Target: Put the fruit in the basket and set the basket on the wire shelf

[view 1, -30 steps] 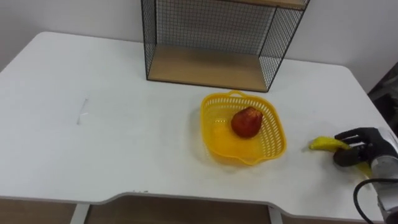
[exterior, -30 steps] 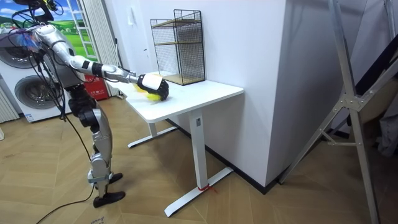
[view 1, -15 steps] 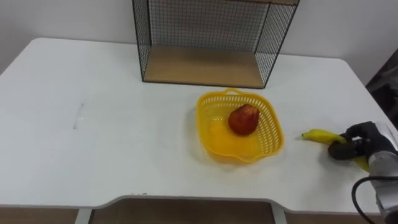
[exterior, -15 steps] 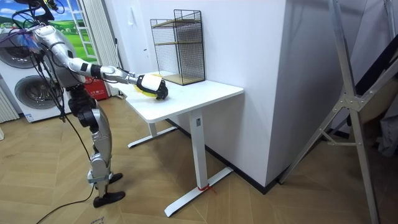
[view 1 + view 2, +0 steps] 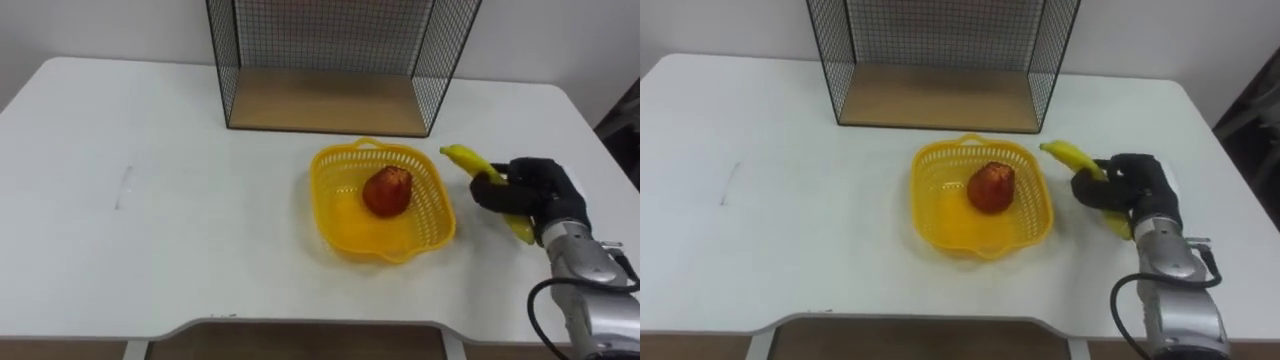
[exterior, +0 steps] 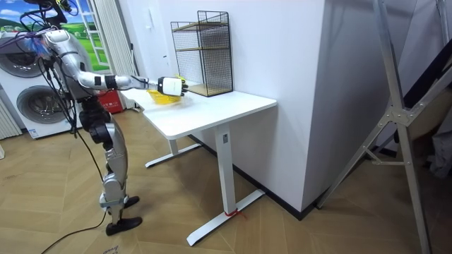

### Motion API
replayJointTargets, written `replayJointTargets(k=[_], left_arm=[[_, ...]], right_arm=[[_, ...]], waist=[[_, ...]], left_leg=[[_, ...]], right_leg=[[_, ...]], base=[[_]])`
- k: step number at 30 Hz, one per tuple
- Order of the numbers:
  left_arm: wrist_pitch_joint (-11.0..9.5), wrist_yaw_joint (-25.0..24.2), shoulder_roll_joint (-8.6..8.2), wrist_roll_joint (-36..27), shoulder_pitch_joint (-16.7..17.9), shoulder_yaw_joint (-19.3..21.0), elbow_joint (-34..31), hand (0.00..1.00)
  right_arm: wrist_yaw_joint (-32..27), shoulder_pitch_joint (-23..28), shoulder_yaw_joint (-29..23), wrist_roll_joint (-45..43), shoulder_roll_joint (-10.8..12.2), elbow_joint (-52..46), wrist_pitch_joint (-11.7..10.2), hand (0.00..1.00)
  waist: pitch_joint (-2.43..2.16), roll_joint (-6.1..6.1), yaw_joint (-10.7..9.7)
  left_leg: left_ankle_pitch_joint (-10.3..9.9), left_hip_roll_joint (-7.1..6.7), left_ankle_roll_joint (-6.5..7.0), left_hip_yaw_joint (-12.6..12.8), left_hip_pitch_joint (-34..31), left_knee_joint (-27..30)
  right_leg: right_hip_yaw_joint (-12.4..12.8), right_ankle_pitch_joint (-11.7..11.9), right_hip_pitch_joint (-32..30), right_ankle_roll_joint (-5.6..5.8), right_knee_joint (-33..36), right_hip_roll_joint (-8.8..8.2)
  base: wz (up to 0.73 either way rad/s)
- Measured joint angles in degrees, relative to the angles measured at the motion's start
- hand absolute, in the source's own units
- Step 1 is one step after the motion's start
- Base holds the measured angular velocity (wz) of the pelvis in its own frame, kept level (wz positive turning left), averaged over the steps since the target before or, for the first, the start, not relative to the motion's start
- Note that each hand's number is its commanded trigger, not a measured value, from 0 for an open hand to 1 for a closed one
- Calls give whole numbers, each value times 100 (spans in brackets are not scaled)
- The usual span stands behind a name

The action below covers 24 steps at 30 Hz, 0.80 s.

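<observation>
1. The banana's [image 5: 466, 161] midsection is hidden under the curled fingers [image 5: 492, 192] of the right hand [image 5: 537, 191]; both tips are seen past them. The wire shelf [image 5: 325, 102] is cut off at the top.
2. One red fruit [image 5: 387, 191] is held in the yellow basket [image 5: 347, 218], just left of the fingertips. The banana is clamped outside it.
3. The arm is reached in from lower right; the banana is possibly lifted off the table [image 5: 150, 250], unconfirmed.

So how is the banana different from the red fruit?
The banana is long, curved and yellow; the red fruit is round and red. The banana is gripped in the right hand beside the basket; the red fruit lies inside the basket. Both are fruit.
</observation>
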Motion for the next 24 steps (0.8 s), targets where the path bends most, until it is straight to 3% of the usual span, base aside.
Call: replayJointTargets(k=[9, 16, 24], left_arm=[[-112, 98, -99, 0, 9, 0, -1, 0], [-111, 81, -159, 0, 66, -4, -7, 0], [-114, 97, -164, 3, 71, -18, -14, 0]], right_arm=[[-118, 160, 126, 920, 55, -327, -64, 100], [-238, 165, 131, 898, 73, -449, -71, 100], [-90, 165, 365, 610, 78, -563, -118, 100]], waist=[[37, 81, -24], [-6, 142, -51], [-36, 88, -52]], left_leg=[[0, -4, 3, -21, -27, -7], [1, -7, 3, -9, -23, -1], [2, -10, 5, -15, -31, 6]], right_leg=[[6, 1, -3, 2, 0, -1], [1, 1, -2, 2, 5, 5], [-13, 1, -2, 2, 4, -2]], base=[[0], [0], [0]])
